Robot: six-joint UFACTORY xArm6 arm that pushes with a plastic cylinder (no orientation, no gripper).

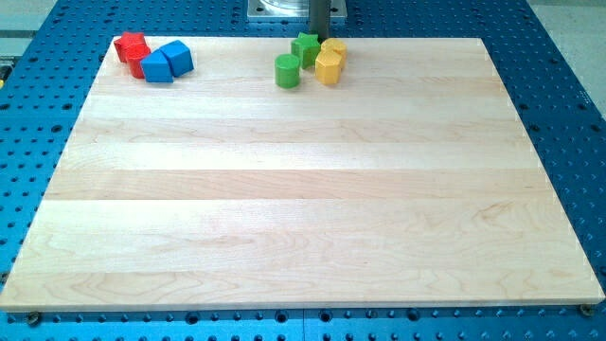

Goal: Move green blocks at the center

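No jaws here, only my tip (319, 38) touching the top edge of the green star-like block (305, 46), green cylinder (287, 71) just below-left of it, both near the wooden worktop's (303, 218) top edge beside two yellow blocks (329, 62).

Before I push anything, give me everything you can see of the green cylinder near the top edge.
The green cylinder is a short, solid-looking block with a matte green surface, standing upright on its flat end with the round top facing up. It sits on the wooden board near the view's top, left of centre in its cluster. It appears clear of the yellow blocks to its right; whether it touches the green star-like block above-right is unclear.
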